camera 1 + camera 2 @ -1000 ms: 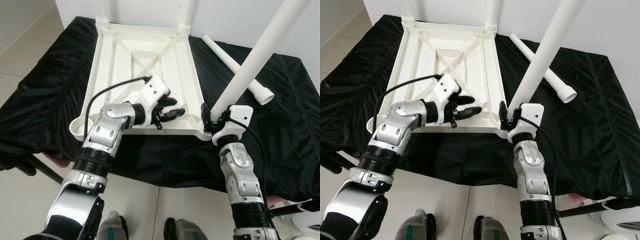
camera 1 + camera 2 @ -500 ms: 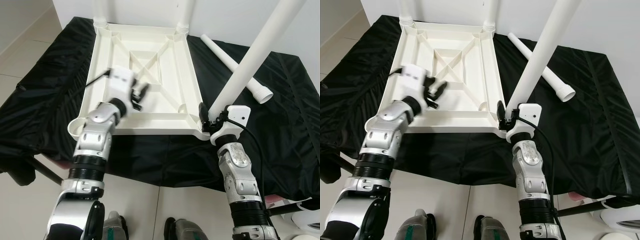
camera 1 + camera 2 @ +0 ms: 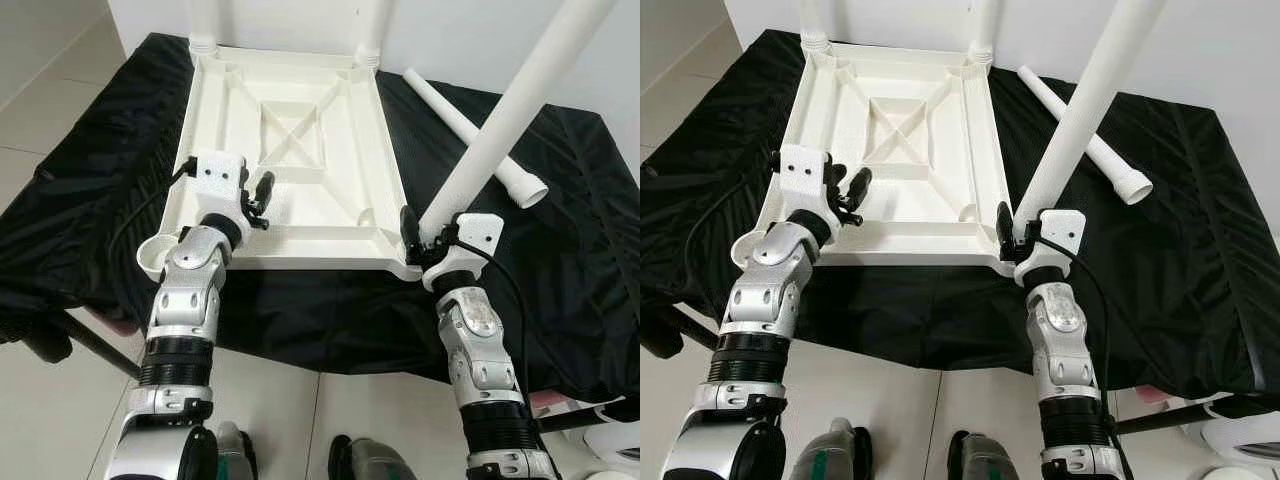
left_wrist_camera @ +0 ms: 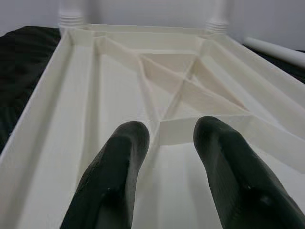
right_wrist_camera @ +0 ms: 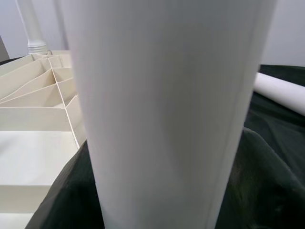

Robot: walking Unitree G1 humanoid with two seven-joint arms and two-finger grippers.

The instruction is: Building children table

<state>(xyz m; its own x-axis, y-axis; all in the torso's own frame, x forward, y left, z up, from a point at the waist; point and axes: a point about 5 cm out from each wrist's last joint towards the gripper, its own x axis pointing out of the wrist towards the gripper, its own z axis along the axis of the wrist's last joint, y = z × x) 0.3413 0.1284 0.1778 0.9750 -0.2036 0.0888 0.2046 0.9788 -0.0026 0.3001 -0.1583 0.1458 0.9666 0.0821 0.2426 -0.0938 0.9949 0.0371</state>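
Observation:
The white plastic table top (image 3: 232,140) lies upside down on a black cloth. Two white legs (image 3: 205,20) (image 3: 372,25) stand in its far corner sockets. My right gripper (image 3: 422,236) is shut on a third white leg (image 3: 510,110), which leans up and to the right from the near right corner; in the right wrist view this leg (image 5: 167,114) is very close. My left gripper (image 3: 257,193) hovers open over the near left part of the top, its fingers (image 4: 121,157) apart with nothing between them. The near left socket (image 3: 155,255) holds no leg.
A loose white leg (image 3: 470,125) lies on the black cloth (image 3: 560,230) to the right of the top. The covered surface ends just in front of my arms, with tiled floor (image 3: 50,400) below. A dark bar (image 3: 90,345) sticks out at the lower left.
My left gripper has swung from the near middle of the top over to its near left part and now points away from me. The right gripper still holds the tilted leg.

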